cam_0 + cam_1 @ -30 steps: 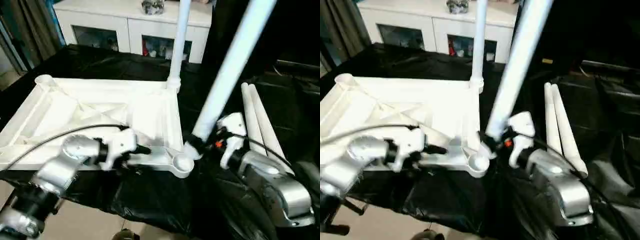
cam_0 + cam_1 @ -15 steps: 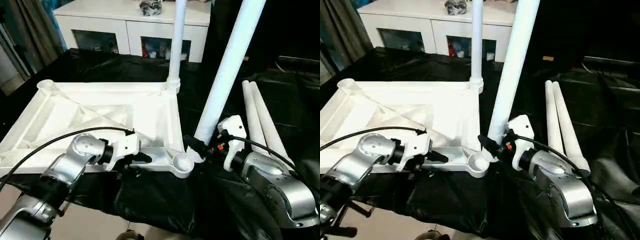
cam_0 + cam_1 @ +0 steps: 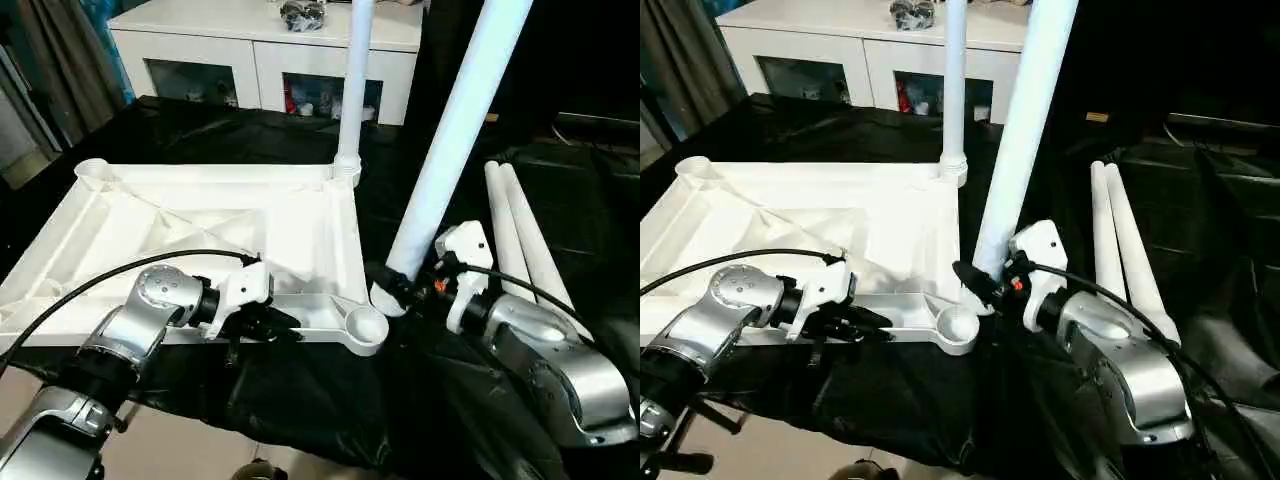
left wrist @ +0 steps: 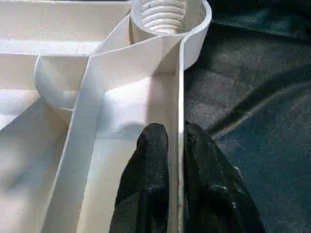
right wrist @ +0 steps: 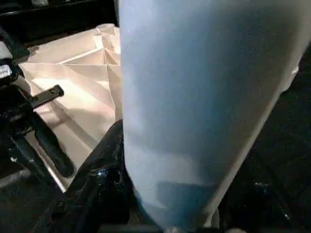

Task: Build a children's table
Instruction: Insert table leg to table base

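A: What is sitting nearest the robot, and how many grippers are working?

B: Two. The left gripper (image 4: 176, 160) is pinching the near rim of the tabletop (image 3: 200, 215), one black finger (image 4: 148, 184) inside the thin wall and the other outside it, both pressing on it. The right gripper (image 3: 392, 287) is clasping the lower end of one leg (image 3: 455, 130), its dark fingers wrapping around the tube.

A: Where is that held leg pointing?

B: It is leaning up toward one o'clock, with its foot hanging just beside the near right corner socket (image 3: 366, 325), at about two o'clock from it, not seated in it.

A: And the tabletop itself?

B: It is lying upside down on the black sheet (image 3: 300, 400), ribbed underside facing up, spreading from the picture's centre toward nine o'clock. I am counting three round sockets in view: the near right one, the far left one (image 3: 91, 168), and the far right one.

A: How many legs altogether?

B: Four. One upright leg (image 3: 354, 70) is standing in the far right socket, one is being held, and two spare legs (image 3: 520, 240) are lying side by side, touching, on the sheet at three o'clock.

A: Anything farther back?

B: One white cabinet (image 3: 260, 50) is standing at twelve o'clock, with something small and shiny on top that I cannot identify.
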